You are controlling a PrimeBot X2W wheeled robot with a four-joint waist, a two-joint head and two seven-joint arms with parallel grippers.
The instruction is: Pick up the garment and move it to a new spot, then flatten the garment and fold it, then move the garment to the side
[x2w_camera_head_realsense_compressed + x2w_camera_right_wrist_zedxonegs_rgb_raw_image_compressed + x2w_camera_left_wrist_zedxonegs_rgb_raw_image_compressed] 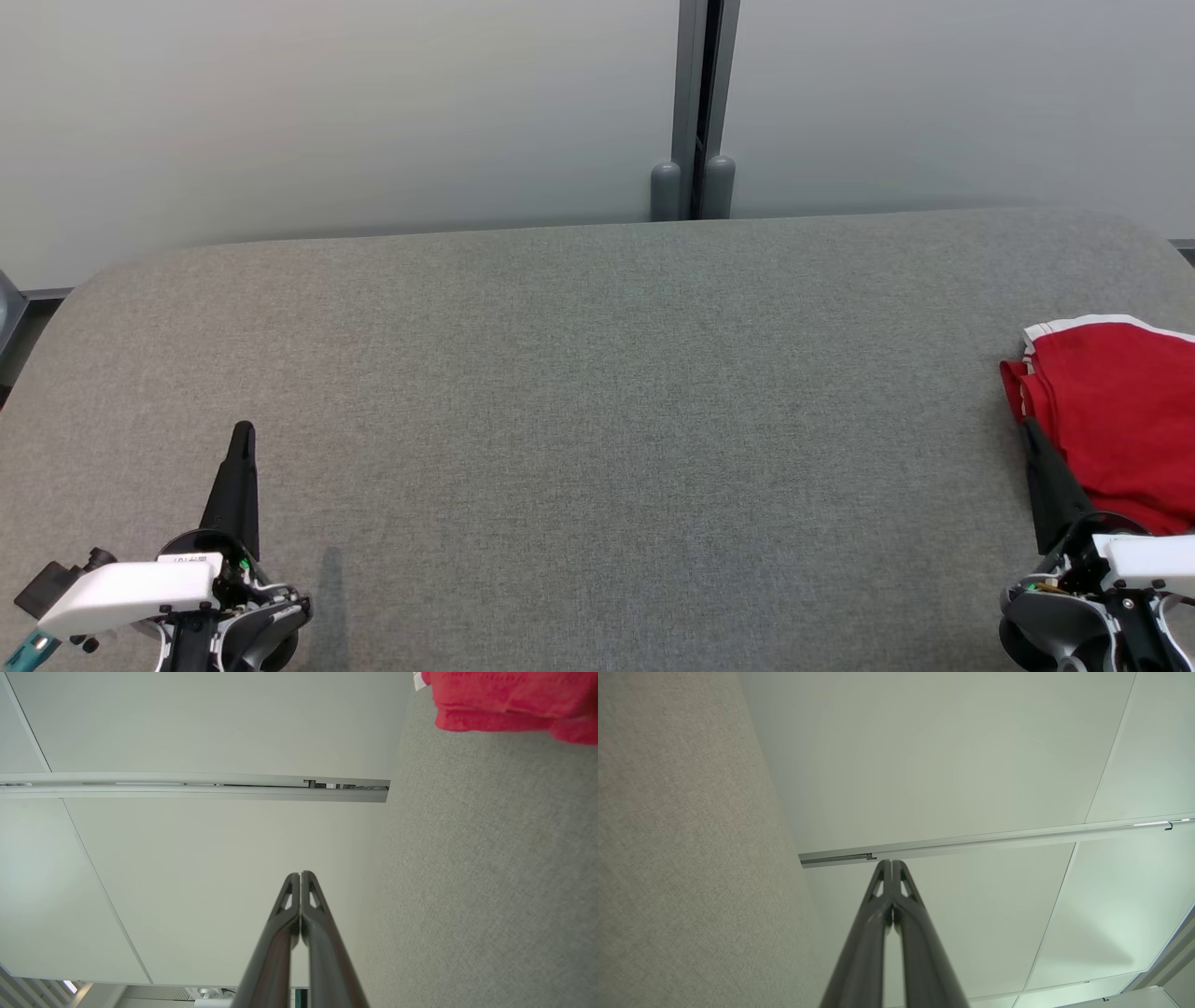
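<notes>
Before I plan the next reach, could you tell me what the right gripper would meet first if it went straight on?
Probably the pale wall panel behind the table; the red garment lies off to the side of that line.

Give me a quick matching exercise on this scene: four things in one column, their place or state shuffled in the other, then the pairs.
1. left gripper
2. right gripper
3. garment
4. grey post

A. stands behind the table's far edge
B. shut, over bare table, lower left of the head view
C. shut, tips beside the garment's left edge
D. red with white trim, lying at the table's right side

Pairs: 1-B, 2-C, 3-D, 4-A.
</notes>
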